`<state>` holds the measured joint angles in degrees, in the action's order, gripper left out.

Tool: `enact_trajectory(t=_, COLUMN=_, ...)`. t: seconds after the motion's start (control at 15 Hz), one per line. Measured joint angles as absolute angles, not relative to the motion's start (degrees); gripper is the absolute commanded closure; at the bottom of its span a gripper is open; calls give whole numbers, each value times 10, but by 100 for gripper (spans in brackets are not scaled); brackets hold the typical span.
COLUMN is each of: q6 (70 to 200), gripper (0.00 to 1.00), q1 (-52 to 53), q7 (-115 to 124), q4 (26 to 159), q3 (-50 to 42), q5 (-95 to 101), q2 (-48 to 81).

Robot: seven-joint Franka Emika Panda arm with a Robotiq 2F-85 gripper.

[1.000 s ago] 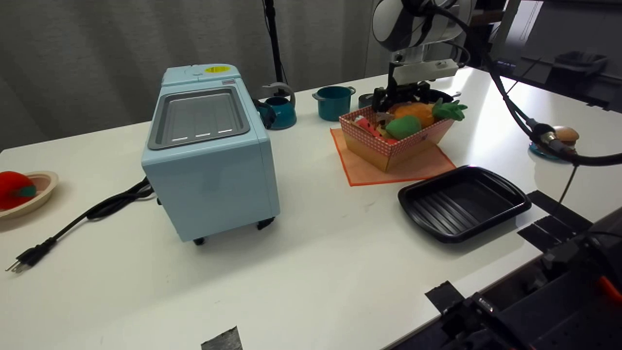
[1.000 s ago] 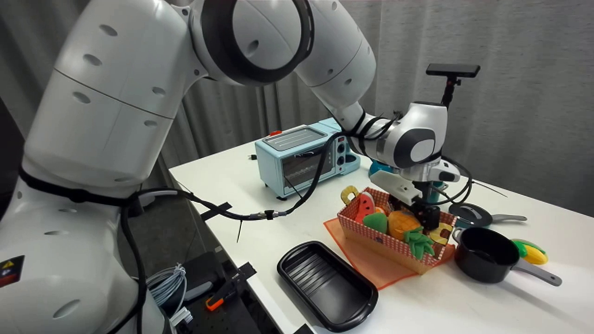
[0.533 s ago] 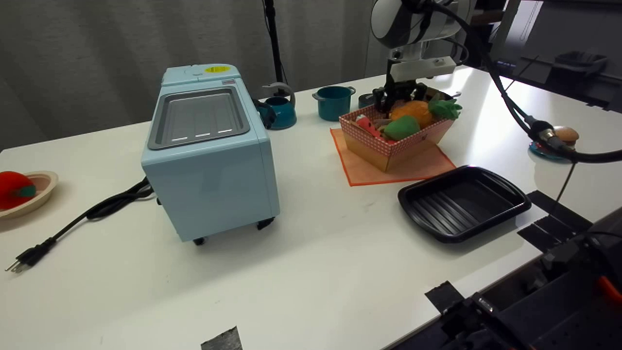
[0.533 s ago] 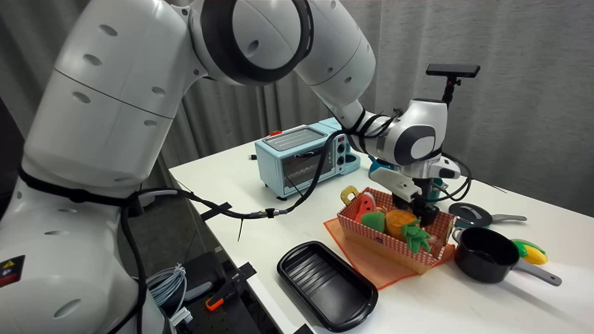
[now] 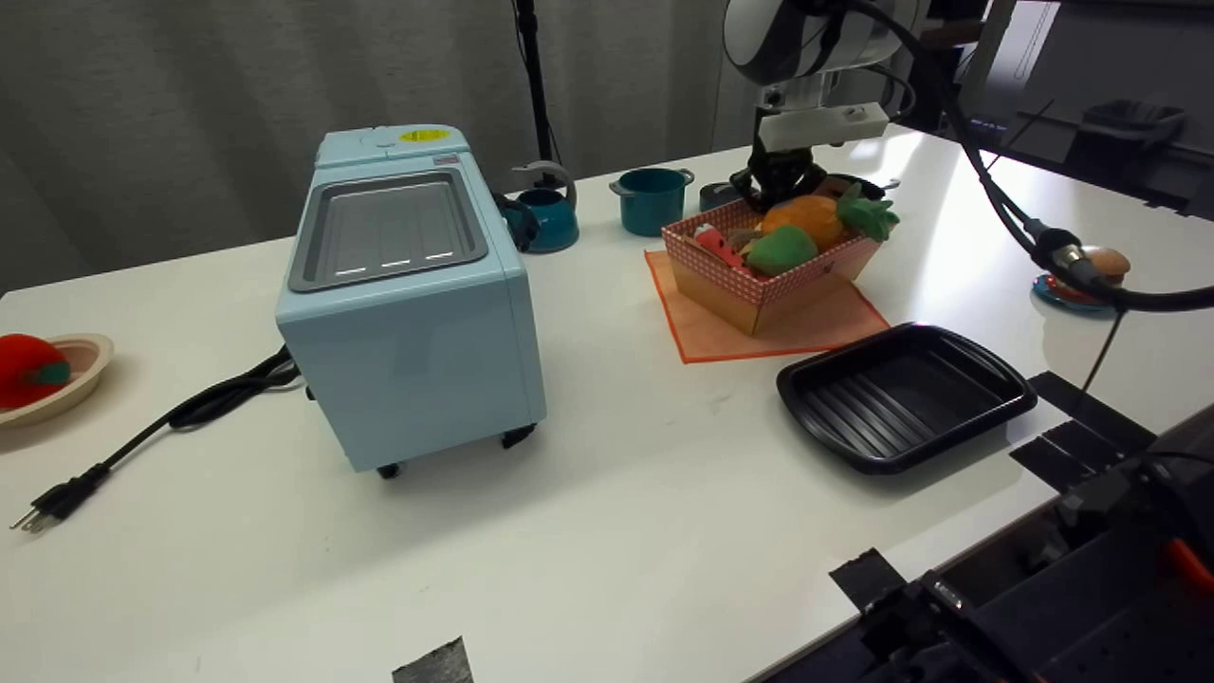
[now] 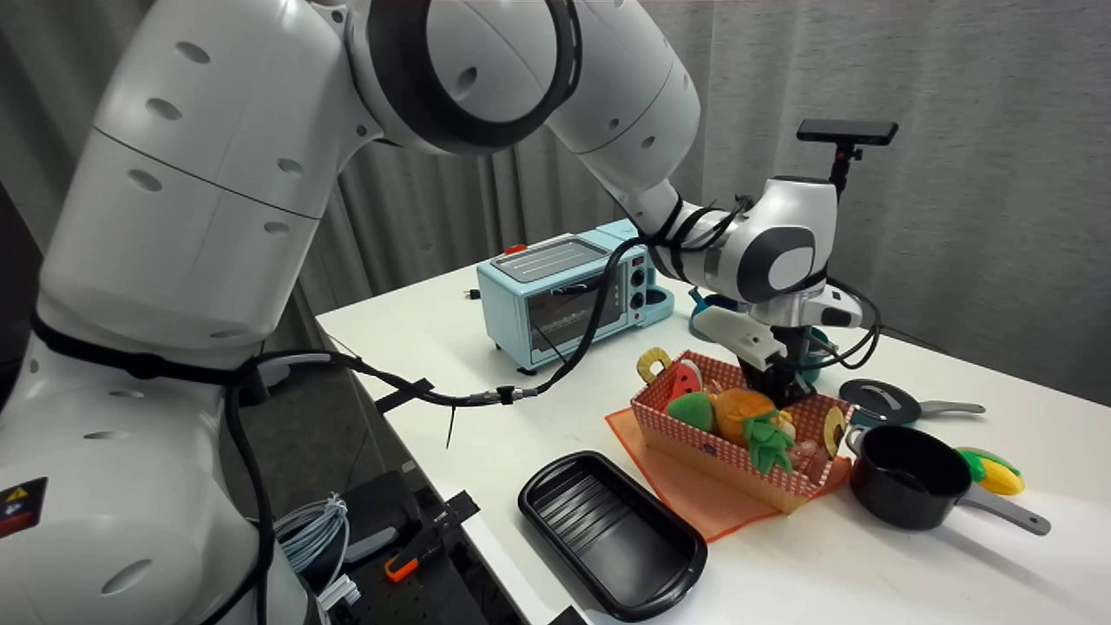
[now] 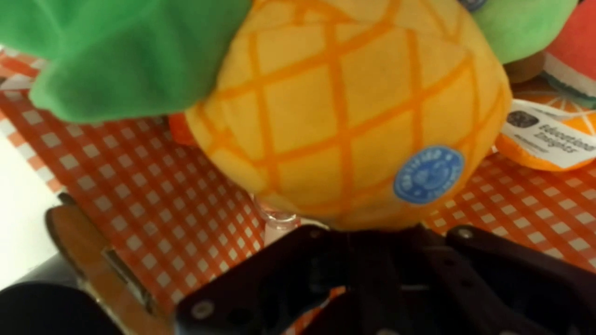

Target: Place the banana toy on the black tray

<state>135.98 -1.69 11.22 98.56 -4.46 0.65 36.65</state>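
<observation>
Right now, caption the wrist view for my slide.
Toy pineapple in a checked basket, gripper at the bottom of the frame.

In an exterior view, looks slantwise down over the white table to a grey curtain, with the oven near on the left and the basket farther off at right. In an exterior view, looks down past the robot arm, huge and near on the left, to the far oven. Shares oven, basket and black tray in both exterior views. In the wrist view, faces down into the basket, very near the pineapple toy.
</observation>
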Motion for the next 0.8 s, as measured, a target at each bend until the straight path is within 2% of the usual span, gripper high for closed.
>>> enact_trajectory(t=0.4, q6=1360, gripper=99, q1=-13, q7=121, q4=1006, q3=-45, q5=6, q2=334)
enact_trajectory(t=0.8, q6=1361, gripper=99, q1=7, q7=142, q4=1082, q3=-45, q5=11, q2=228)
